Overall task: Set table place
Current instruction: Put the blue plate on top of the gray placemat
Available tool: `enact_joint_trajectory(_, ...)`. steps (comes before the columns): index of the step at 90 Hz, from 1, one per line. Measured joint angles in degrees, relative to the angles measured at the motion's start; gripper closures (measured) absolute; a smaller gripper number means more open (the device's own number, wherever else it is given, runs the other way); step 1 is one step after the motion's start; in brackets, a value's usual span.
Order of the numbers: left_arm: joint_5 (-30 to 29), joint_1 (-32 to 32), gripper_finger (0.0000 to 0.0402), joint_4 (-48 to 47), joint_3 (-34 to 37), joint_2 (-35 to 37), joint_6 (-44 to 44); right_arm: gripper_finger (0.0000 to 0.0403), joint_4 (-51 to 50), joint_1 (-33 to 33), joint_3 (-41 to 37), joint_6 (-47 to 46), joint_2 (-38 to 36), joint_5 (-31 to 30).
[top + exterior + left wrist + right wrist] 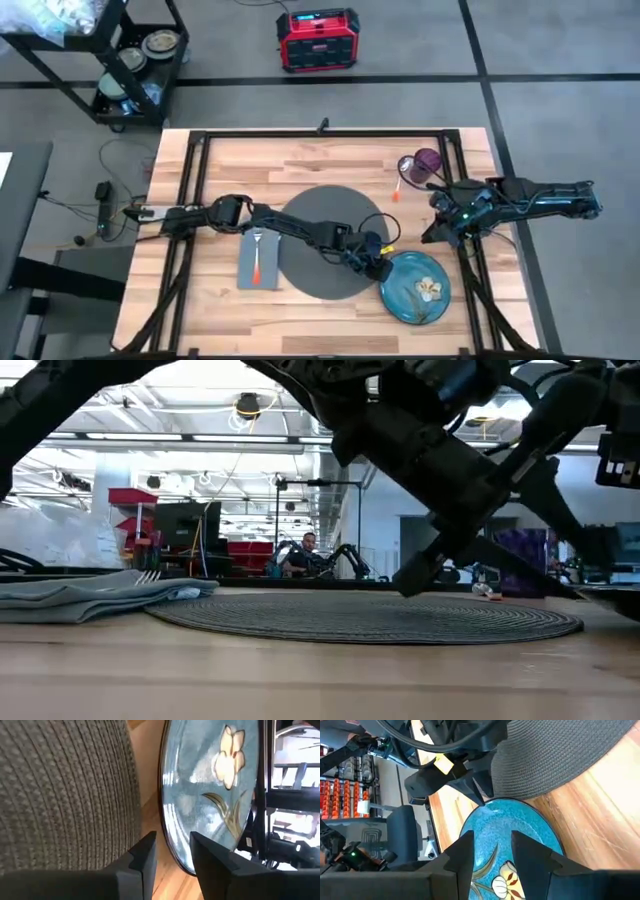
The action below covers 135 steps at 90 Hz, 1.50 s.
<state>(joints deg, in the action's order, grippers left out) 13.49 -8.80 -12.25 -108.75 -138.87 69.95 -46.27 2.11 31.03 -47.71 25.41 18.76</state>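
Note:
The blue-green plate (418,290) lies flat on the table (210,300), just off the near right edge of the round dark grey mat (320,225). My left gripper (380,268) reaches across the mat. It is open by a narrow gap, with one finger outside the plate's left rim (172,840) and one over the plate. My right gripper (437,228) hovers beyond the plate's far side, also open by a narrow gap and empty. The grey napkin (258,262) lies left of the mat with an orange-handled fork (257,262) on it. The purple cup (428,162) stands at the far right. My left gripper comes slanting down from the table's left with its fingers astride the plate's rim (176,857). Bare wood shows between the outer finger (142,862) and the rim. Whether the inner finger (215,865) touches the plate I cannot tell. The plate rests flat on the table.
An orange-tipped utensil (398,192) lies beside the cup. The table's black frame rails (320,133) run along its edges. A black cart (130,60) and a red box (318,40) stand on the floor beyond the far edge. A person (308,550) sits far back in the room.

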Motion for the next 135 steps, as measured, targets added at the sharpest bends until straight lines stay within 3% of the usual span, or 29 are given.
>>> enact_joint_trajectory(37, 0.2, 0.1, 0.0302, 2.8, 0.2, 0.0, -0.5, 0.0284, 0.0, 0.0, 0.0, -0.3, 0.0, -1.0)
enact_joint_trajectory(66, 0.0, 0.0, 0.0302, -0.7, 0.3, 0.0, -1.6, 0.0284, 0.0, 0.0, 0.0, -0.5, 0.0, -1.0)
enact_joint_trajectory(91, -0.3, 0.0, 0.0302, 3.9, 0.3, 0.0, -1.6, 0.0284, 0.0, 0.0, 0.0, -0.4, 0.0, -2.4)
enact_joint_trajectory(135, -0.2, -0.5, 0.0302, 1.4, 0.3, 0.0, -2.7, 0.0284, 0.0, 0.0, 0.0, -0.2, 0.0, -2.5)
